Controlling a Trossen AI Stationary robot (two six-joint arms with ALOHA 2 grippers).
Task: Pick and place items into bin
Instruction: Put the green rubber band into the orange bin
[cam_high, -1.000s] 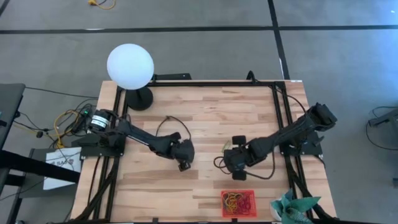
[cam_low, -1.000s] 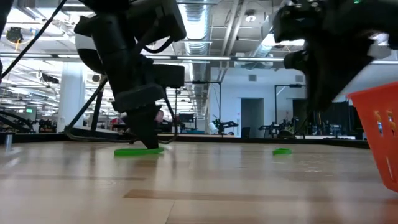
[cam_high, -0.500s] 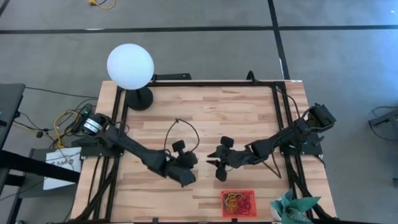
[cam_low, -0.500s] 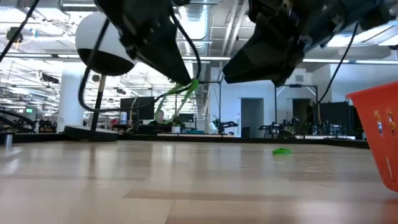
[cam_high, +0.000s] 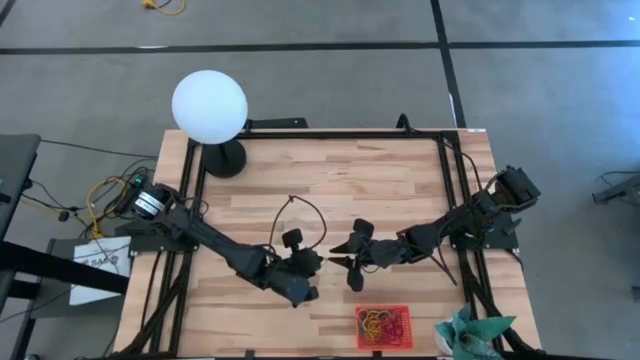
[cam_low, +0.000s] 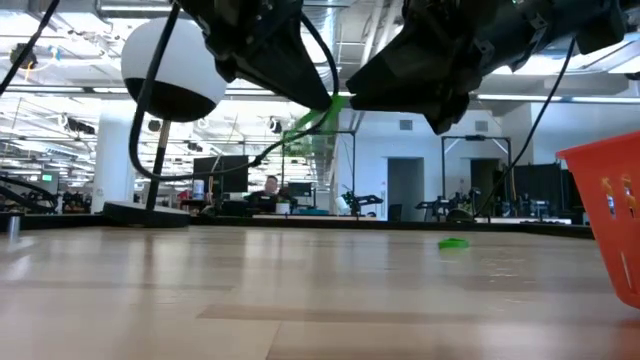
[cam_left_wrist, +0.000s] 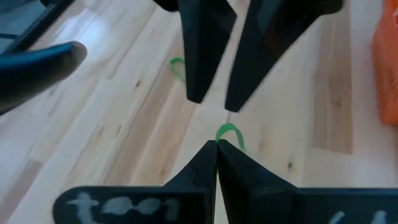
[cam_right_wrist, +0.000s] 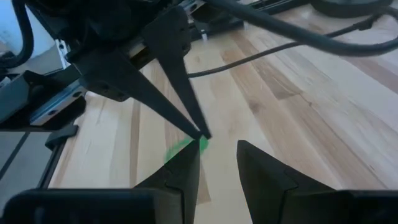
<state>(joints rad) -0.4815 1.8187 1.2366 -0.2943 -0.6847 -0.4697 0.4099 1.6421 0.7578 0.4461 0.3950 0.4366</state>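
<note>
My left gripper (cam_left_wrist: 216, 144) is shut on a green rubber band (cam_left_wrist: 229, 132) and holds it in the air over the middle of the table. My right gripper (cam_right_wrist: 217, 155) stands open and points at it from the table's right, its fingertips (cam_left_wrist: 196, 96) just short of the band. Whether they touch it, I cannot tell. A second green band (cam_left_wrist: 177, 64) lies flat on the wood farther off. The red-orange bin (cam_high: 383, 327) sits at the near edge with several coloured bands inside. My left gripper pinches the green band between its two fingertips. A small loop of it (cam_left_wrist: 230, 129) sticks out past the tips, and the rest (cam_low: 312, 120) trails below them. The fingers slant downward from the table's left. The band hangs slack, lifted clear of the table.
A white globe lamp (cam_high: 209, 106) stands at the far left corner. A teal cloth (cam_high: 468, 335) lies at the near right corner beside the bin. Thin black cables (cam_high: 300, 208) arch above the arms. Bare wood lies on the near left.
My left gripper has risen from the table and gone toward the near edge, lifting the green band clear of the wood where it lay flat. My right gripper has tipped up from pointing down and now points toward the table's left, at the left gripper.
</note>
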